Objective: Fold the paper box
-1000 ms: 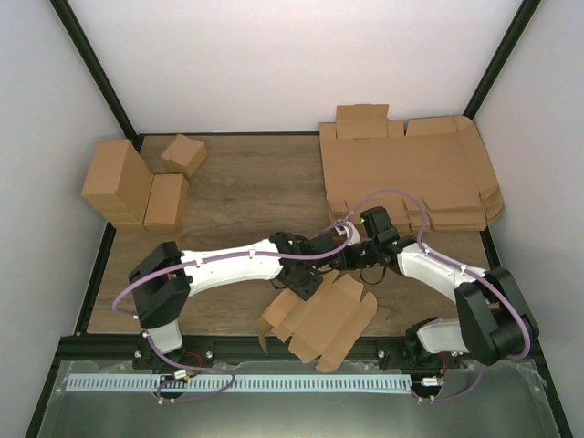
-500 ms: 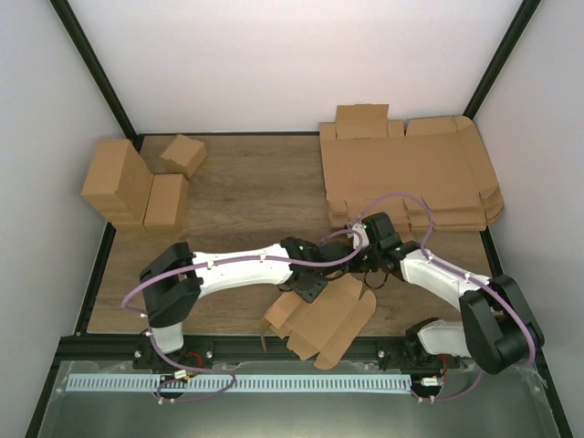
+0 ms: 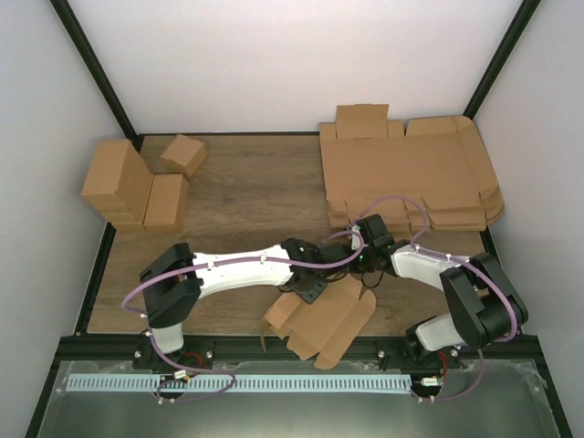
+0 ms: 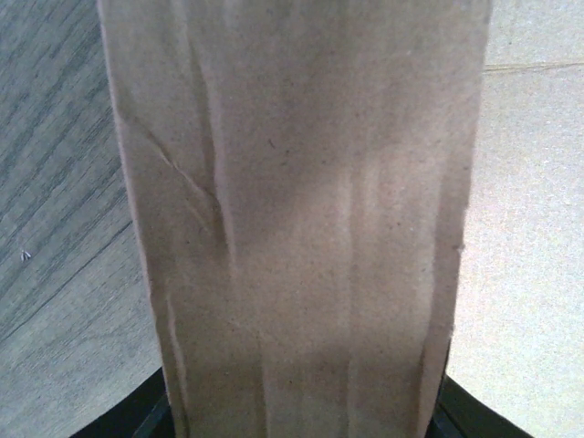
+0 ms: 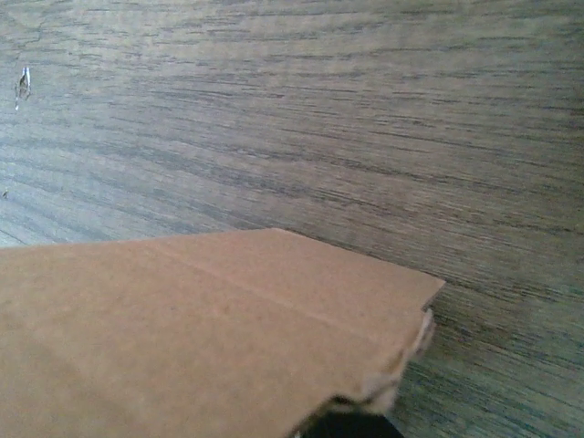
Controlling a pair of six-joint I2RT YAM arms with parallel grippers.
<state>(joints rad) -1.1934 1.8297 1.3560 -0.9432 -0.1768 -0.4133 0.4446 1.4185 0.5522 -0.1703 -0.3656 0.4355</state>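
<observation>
The paper box (image 3: 319, 321) lies half-folded near the table's front edge, its flaps fanned out toward the lower left. My left gripper (image 3: 308, 287) is at the box's upper left corner. In the left wrist view an upright creased panel of the box (image 4: 301, 228) fills the space between the jaws, which grip it by its two side edges. My right gripper (image 3: 362, 271) is at the box's upper right corner. In the right wrist view a flap of the box (image 5: 182, 338) juts out from the shut jaws over the wood table (image 5: 365, 109). The fingertips of both grippers are hidden by cardboard.
A thick pile of flat cardboard sheets (image 3: 411, 178) lies at the back right. A group of folded brown boxes (image 3: 137, 187) stands at the back left. The two arms meet over the front middle, with purple cables looping above them.
The left gripper and the box have hardly moved. The right arm's elbow has swung in toward the left, and its gripper has stayed on the box corner.
</observation>
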